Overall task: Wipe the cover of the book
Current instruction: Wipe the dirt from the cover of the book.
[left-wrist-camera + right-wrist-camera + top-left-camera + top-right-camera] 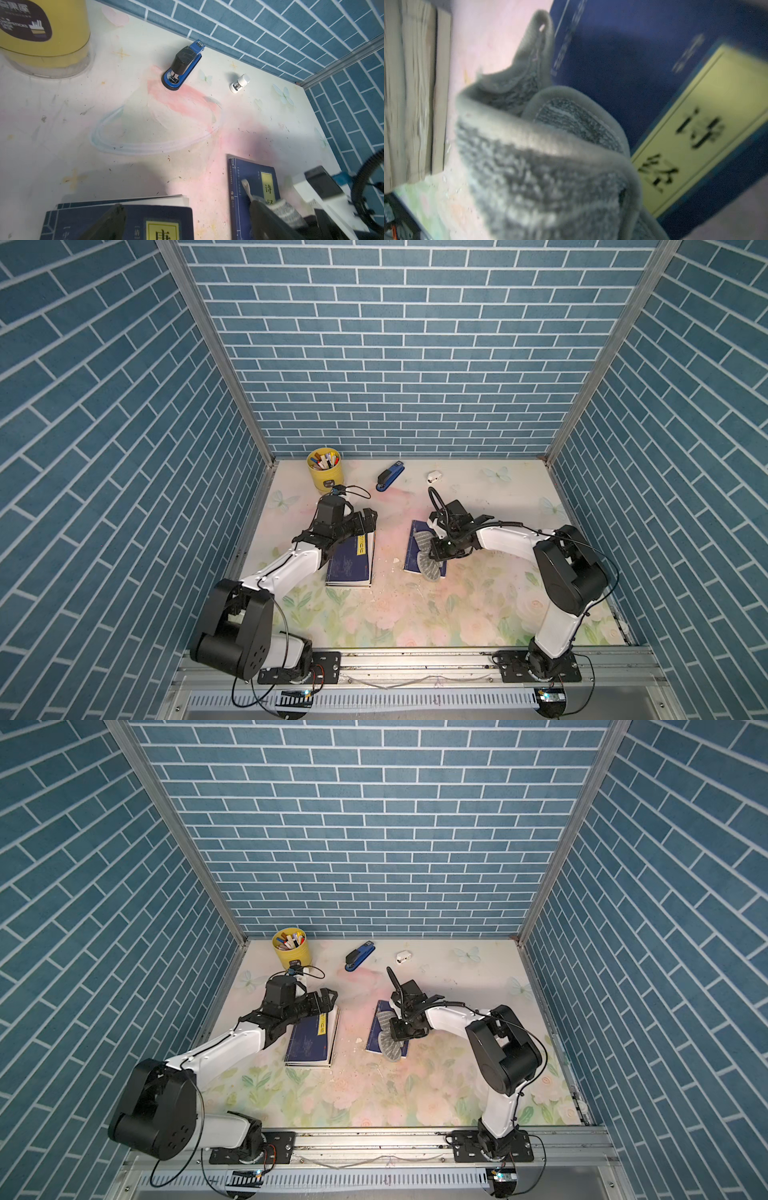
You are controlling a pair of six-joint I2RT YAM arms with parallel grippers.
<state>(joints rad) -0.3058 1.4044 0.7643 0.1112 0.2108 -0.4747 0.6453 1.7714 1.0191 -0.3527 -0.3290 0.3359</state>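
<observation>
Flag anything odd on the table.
Crumbs are scattered on the mat between and in front of the left book and right book. A pink smear runs beside the stapler. The cloth overhangs the right book's near edge.

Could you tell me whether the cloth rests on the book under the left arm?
No, the cloth lies on the book beside the right arm.

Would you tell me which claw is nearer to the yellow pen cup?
Left. The left claw, open, sits a little in front of the yellow pen cup; the right claw, shut on the grey cloth, is farther off across the table, over a book.
</observation>
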